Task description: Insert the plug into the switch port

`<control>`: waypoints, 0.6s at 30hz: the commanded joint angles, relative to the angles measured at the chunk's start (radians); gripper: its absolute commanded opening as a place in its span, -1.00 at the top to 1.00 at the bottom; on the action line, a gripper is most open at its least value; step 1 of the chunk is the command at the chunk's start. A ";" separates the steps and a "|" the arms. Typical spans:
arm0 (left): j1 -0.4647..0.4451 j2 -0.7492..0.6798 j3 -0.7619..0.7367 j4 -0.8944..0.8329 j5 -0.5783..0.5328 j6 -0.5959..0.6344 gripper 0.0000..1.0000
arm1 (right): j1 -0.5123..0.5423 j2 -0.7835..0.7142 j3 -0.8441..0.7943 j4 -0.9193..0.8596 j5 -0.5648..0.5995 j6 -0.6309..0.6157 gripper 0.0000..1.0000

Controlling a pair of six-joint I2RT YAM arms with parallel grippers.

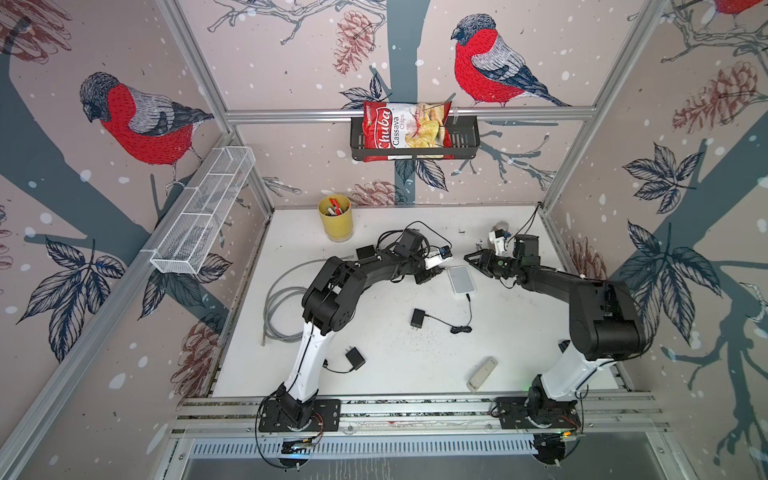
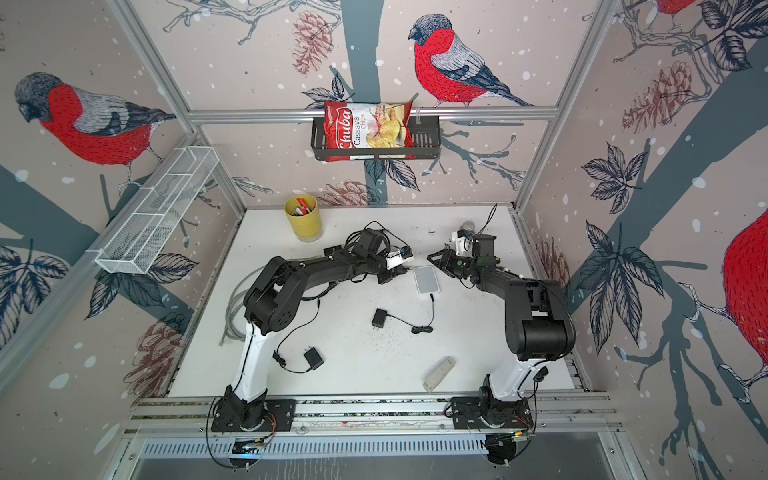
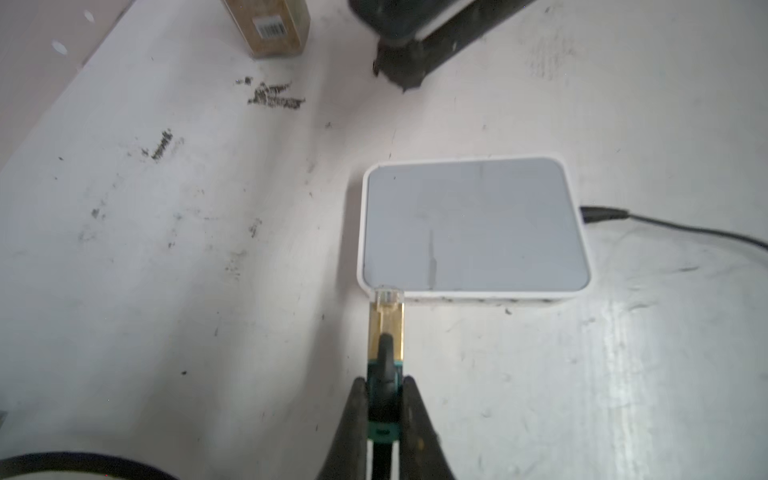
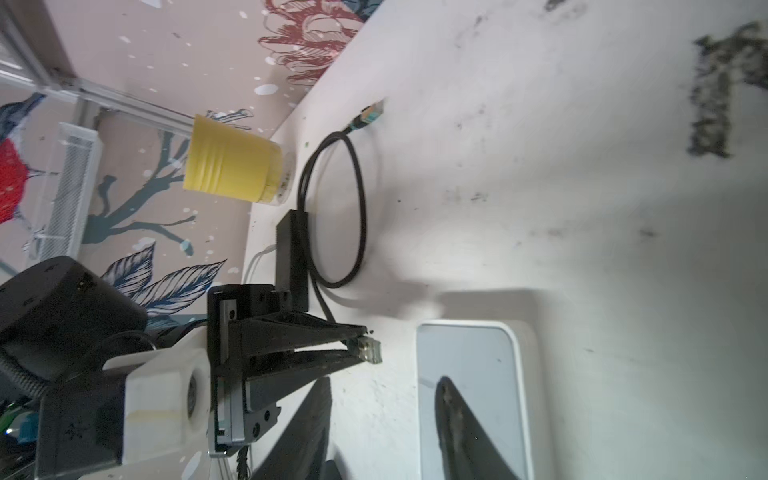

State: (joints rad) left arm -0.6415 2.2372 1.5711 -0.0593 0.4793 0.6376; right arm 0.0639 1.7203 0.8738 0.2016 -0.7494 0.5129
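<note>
The switch (image 3: pixel 469 224) is a white box with a grey top, lying flat mid-table in both top views (image 1: pixel 460 279) (image 2: pixel 426 278). My left gripper (image 3: pixel 384 386) is shut on the plug (image 3: pixel 386 328), a gold and teal connector with a clear tip on a black cable. The tip points at the switch's port side near a corner. In the right wrist view a narrow gap shows between the plug (image 4: pixel 370 349) and the switch (image 4: pixel 469 374). My right gripper (image 4: pixel 382 399) hovers open over the switch, holding nothing. It sits just right of the switch in a top view (image 1: pixel 471 257).
A black power cord (image 3: pixel 602 214) leaves the switch toward an adapter (image 1: pixel 417 319). The cable's other plug (image 4: pixel 368 114) lies loose on the table. A yellow cup (image 1: pixel 336 216), coiled grey cable (image 1: pixel 282 307), second adapter (image 1: pixel 355 358) and beige device (image 1: pixel 482 374) surround the work area.
</note>
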 commanded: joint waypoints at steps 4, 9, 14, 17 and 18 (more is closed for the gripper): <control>-0.016 0.055 0.084 -0.178 -0.057 0.062 1.00 | 0.021 0.034 0.037 -0.105 0.171 -0.068 0.10; -0.019 0.059 0.076 -0.175 -0.042 0.067 1.00 | 0.049 0.074 0.071 -0.134 0.214 -0.085 0.07; -0.020 0.060 0.070 -0.158 -0.045 0.062 1.00 | 0.065 0.095 0.091 -0.141 0.223 -0.091 0.06; -0.021 0.055 0.069 -0.140 -0.047 0.053 1.00 | 0.072 0.102 0.095 -0.148 0.230 -0.095 0.06; -0.023 0.053 0.066 -0.134 -0.052 0.051 1.00 | 0.073 0.103 0.094 -0.148 0.231 -0.096 0.06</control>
State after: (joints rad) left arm -0.6617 2.2932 1.6432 -0.1925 0.4404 0.6876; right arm 0.1318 1.8183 0.9627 0.0673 -0.5339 0.4397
